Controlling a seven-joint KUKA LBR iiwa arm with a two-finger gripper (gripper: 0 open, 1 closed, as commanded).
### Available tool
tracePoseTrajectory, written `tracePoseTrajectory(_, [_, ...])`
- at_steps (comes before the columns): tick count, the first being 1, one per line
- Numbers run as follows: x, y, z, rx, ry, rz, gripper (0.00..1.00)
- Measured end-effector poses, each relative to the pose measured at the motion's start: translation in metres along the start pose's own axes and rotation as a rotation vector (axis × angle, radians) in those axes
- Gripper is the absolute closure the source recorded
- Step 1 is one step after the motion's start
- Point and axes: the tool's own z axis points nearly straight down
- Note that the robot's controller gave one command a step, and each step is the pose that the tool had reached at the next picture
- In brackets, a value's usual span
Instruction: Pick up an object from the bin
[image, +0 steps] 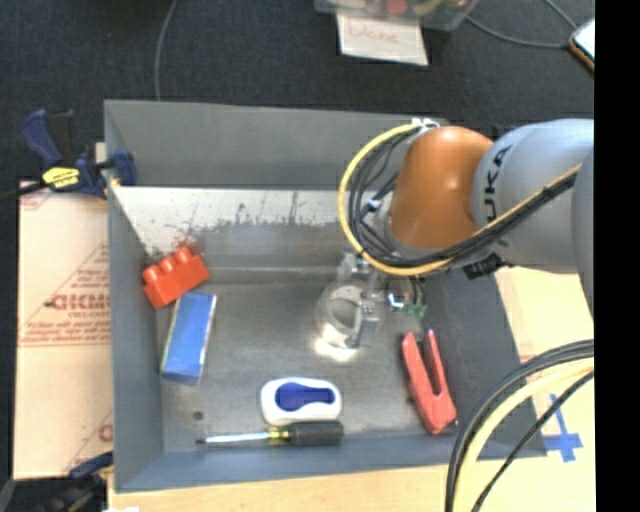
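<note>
My gripper (357, 303) (wide or narrow, I cannot tell) hangs at the centre of the bin (255, 305), over a clear, glassy cup-like thing (335, 328). Red-handled tool (428, 385) at 4 o'clock of it; white-and-blue oval (300, 400) at 7 o'clock.

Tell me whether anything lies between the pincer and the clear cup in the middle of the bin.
Nothing visible does. The pincer is right at the clear cup, mid-bin. The red-handled tool lies apart toward the view's right, and the white-and-blue thing and the screwdriver lie nearer the front wall.
</note>
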Motion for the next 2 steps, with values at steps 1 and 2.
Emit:
tracePoseTrajectory(1, [-0.013, -0.048, 0.041, 0.000, -0.013, -0.297, 0.00])
tracePoseTrajectory(2, [-0.024, -0.023, 0.064, 0.004, -0.030, -0.212, 0.00])
